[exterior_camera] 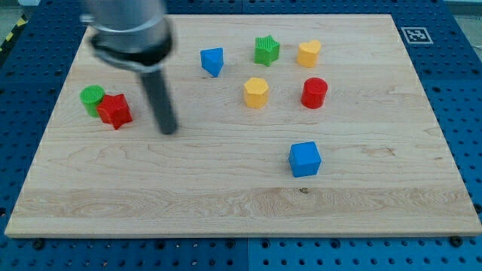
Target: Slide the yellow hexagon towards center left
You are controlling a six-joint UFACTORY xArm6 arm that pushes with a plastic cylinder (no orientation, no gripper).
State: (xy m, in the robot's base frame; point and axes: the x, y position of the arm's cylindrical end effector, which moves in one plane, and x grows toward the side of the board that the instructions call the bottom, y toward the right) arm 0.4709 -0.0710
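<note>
My tip point(167, 131) sits on the table point(226, 203) at the view's left, just right of the red star point(114, 111), which touches the green cylinder point(92, 98); no claw on this rod, so no open/closed state to give. Yellow hexagon point(256, 92) is near the middle, well right of the tip, with the red cylinder point(314, 92) to its right, the blue triangular block point(212, 61), green star point(266, 50) and a second yellow block point(308, 53) (shape unclear, maybe a heart) above it. Blue cube point(304, 159) sits alone lower right.
</note>
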